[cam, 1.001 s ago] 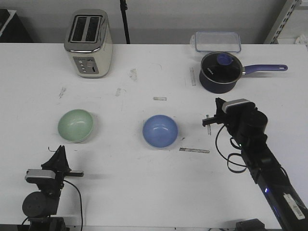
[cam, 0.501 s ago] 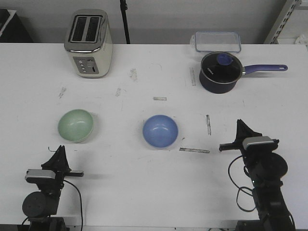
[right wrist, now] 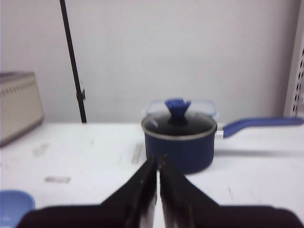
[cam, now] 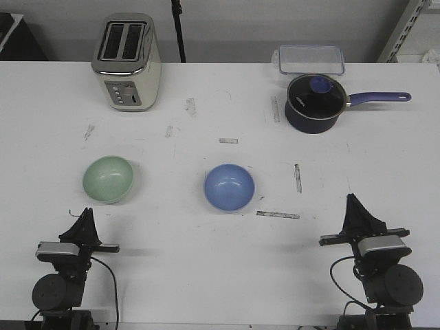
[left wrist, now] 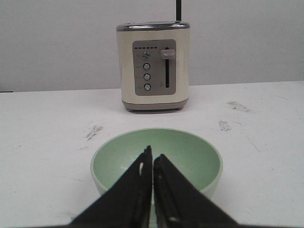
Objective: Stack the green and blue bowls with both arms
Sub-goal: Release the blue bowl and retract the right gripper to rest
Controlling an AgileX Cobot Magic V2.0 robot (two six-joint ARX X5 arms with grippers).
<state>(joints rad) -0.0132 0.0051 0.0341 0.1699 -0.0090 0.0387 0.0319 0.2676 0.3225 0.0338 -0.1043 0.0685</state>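
Observation:
The pale green bowl (cam: 108, 179) sits upright and empty on the white table at the left; it fills the left wrist view (left wrist: 190, 156) just beyond my fingertips. The blue bowl (cam: 229, 187) sits upright at the table's middle, apart from the green one; only its edge shows in the right wrist view (right wrist: 14, 205). My left gripper (cam: 86, 214) is shut and empty, low at the front left, a short way in front of the green bowl. My right gripper (cam: 353, 201) is shut and empty at the front right, well right of the blue bowl.
A cream toaster (cam: 127, 62) stands at the back left. A dark navy saucepan with a glass lid and purple handle (cam: 315, 102) stands at the back right, a clear lidded box (cam: 311, 59) behind it. Tape strips (cam: 278, 215) mark the table.
My right arm has drawn back from beside the blue bowl to the front right of the table and folded low. The left arm and both bowls have not moved.

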